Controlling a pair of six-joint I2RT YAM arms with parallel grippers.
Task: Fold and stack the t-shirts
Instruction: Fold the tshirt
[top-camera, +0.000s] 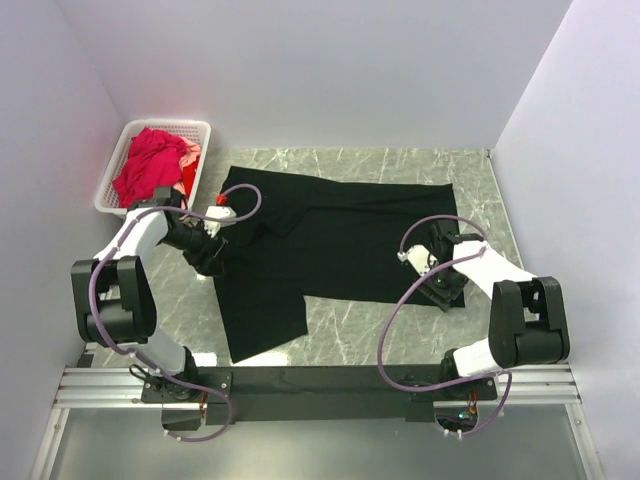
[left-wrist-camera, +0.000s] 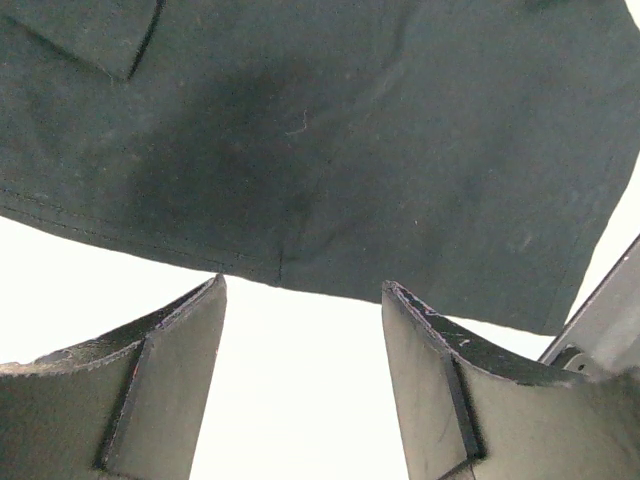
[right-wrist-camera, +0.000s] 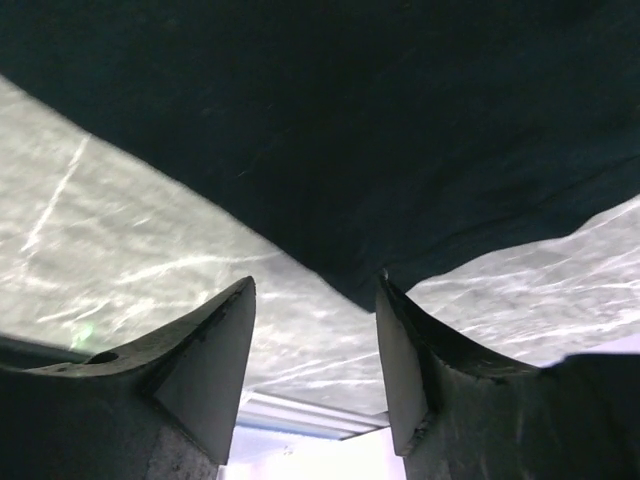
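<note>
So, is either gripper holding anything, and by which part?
Nothing is held. Left gripper and right gripper stand open, the black t-shirt edge just beyond them.

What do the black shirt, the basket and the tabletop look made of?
Black t-shirt: matte soft cloth, likely cotton; a stitched hem and lint show in the left wrist view. Basket: white plastic, going by its moulded lattice wall. Table: grey-green marble look with white veins, possibly only printed laminate.

Pale lilac walls (top-camera: 330, 60) enclose a grey-green marbled tabletop (top-camera: 350, 330) under bright, even light
</note>
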